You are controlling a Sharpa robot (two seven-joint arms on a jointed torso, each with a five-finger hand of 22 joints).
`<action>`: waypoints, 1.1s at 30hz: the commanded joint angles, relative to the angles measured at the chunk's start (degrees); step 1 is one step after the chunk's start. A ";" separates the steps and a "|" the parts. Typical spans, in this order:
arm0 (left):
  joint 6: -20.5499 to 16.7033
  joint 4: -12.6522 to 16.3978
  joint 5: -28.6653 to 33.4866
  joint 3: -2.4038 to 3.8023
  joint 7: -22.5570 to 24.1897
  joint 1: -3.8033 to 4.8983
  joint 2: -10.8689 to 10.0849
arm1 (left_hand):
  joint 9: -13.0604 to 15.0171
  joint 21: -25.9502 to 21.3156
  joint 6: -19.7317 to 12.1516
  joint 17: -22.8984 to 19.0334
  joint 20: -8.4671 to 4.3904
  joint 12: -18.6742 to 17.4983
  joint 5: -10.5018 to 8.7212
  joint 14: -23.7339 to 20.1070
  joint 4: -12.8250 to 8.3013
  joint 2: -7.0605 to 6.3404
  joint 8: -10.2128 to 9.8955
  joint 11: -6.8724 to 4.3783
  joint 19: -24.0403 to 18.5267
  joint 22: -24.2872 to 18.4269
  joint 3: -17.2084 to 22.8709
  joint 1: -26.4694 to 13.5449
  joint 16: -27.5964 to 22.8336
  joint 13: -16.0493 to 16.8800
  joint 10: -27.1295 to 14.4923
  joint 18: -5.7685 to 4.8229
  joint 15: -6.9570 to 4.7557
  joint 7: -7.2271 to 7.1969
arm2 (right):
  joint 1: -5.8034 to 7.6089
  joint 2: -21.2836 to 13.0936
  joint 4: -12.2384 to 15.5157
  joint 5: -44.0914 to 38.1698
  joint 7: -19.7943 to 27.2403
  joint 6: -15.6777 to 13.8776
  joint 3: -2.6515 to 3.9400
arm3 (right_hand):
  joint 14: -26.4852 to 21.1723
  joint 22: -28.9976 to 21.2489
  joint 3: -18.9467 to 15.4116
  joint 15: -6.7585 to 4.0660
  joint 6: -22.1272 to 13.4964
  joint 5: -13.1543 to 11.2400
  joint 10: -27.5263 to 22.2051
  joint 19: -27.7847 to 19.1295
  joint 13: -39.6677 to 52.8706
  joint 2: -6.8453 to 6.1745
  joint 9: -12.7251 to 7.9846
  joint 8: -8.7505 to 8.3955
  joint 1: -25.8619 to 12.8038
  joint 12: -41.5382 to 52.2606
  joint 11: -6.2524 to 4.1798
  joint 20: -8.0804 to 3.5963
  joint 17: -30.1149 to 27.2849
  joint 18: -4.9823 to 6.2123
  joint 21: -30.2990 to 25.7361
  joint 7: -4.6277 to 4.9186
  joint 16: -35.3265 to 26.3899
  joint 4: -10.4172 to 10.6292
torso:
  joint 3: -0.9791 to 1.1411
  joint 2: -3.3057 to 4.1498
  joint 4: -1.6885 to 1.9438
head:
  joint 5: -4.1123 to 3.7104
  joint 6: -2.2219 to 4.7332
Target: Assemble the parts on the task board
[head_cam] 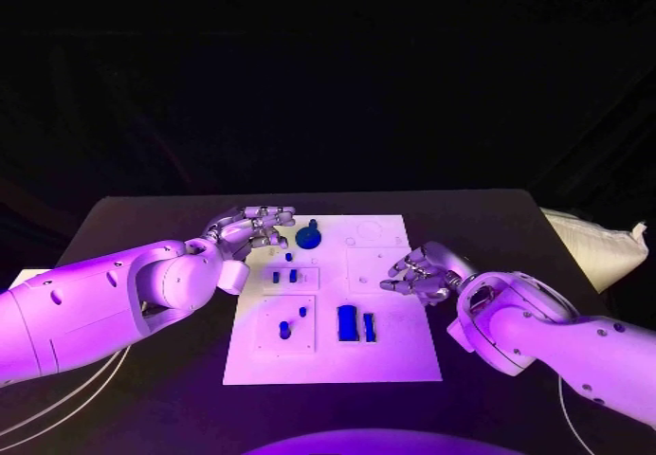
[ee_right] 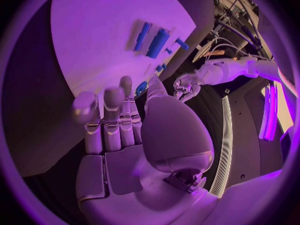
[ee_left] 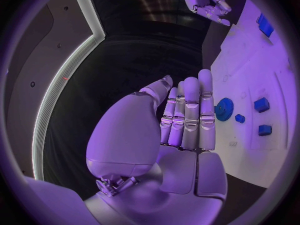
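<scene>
Nearest the board's (head_cam: 333, 360) front edge, two long blue bars (head_cam: 355, 325) stand side by side in a recess, a small peg (head_cam: 284, 330) in the plate to their left. Two short pegs (head_cam: 284, 277) sit mid-board near the left edge. At the far left corner lies a blue gear (head_cam: 309, 236). Beside it the left hand (head_cam: 250, 230) hovers, fingers straight and close together, holding nothing. At the right edge the right hand (head_cam: 423, 271) hangs with fingers loosely curled, empty.
</scene>
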 commanded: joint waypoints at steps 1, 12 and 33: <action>-3.44 -1.16 0.87 0.04 1.60 -0.37 0.91 | -0.08 -1.81 -0.43 -1.54 0.42 0.22 0.23 -2.89 -0.19 0.34 0.30 0.27 -2.50 -0.82 -0.43 0.01 -2.21 -0.20 -0.98 0.47 0.51 0.33 | 1.41 1.71 -5.31 30.06 20.74 -4.47 -0.06 | -3.15 -9.85 1.35 1.52 -1.59 -0.69 -3.01 -5.92 -5.98 1.89 -0.93 -0.19 4.86 -5.21 1.45 1.24 -5.30 1.42 -11.49 1.35 -8.73 -1.51 | -0.76 -1.84 -0.34 | 0.07 1.73; -9.33 -6.47 5.60 0.10 10.12 -1.78 4.13 | -0.14 -21.76 -1.55 -17.80 6.52 -6.38 -0.08 -9.00 0.73 -0.37 -1.23 2.54 -19.17 -15.63 2.00 -0.13 -34.04 -4.89 -2.76 0.78 5.77 -0.03 | 4.35 10.18 -22.40 59.70 42.34 5.55 -0.13 | -14.93 -29.75 6.40 7.94 -5.08 -4.67 -8.53 -12.35 -31.12 3.01 -6.65 -0.26 12.77 -12.25 5.47 7.48 -25.79 1.52 -38.16 3.82 -36.89 -5.68 | -0.89 -3.93 -1.05 | 0.04 5.53; -17.03 -3.83 1.53 1.01 10.73 -2.63 5.15 | -3.95 -34.46 -31.44 -29.49 -0.03 -17.49 -5.44 -37.91 -1.01 6.94 -7.54 -1.50 -42.69 -34.96 -10.36 -42.50 -49.70 -8.41 -33.75 -4.19 -1.37 -5.24 | 8.15 11.79 -23.34 63.68 45.35 -2.10 -4.04 | -44.82 -47.14 7.86 1.71 -34.16 -9.90 -40.75 -37.92 -44.32 2.42 -15.69 -3.82 -36.69 -15.99 -2.41 1.20 -37.07 -3.48 -52.07 -1.93 -44.12 -15.06 | 0.57 -5.17 1.26 | 0.00 9.79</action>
